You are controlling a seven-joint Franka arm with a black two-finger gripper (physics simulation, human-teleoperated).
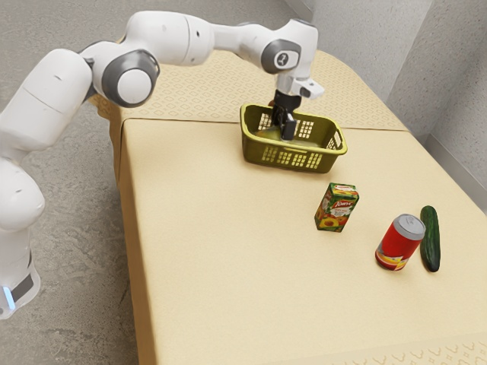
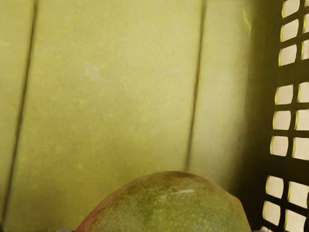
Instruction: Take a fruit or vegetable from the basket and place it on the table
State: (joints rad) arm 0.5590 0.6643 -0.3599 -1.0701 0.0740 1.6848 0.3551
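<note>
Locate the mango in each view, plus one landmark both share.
Exterior view: the mango is inside the basket, beside the pincer, toward the basket's left end.
Wrist view: the mango is just under the pincer, near a holed wall.
Shared landmark: the basket's holes.

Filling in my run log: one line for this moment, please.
gripper: down in basket, at mango | grip: unclear | on table: juice box, can, cucumber

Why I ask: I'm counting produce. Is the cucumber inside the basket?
No, the cucumber lies on the table, outside the basket and beside the red can.
</note>
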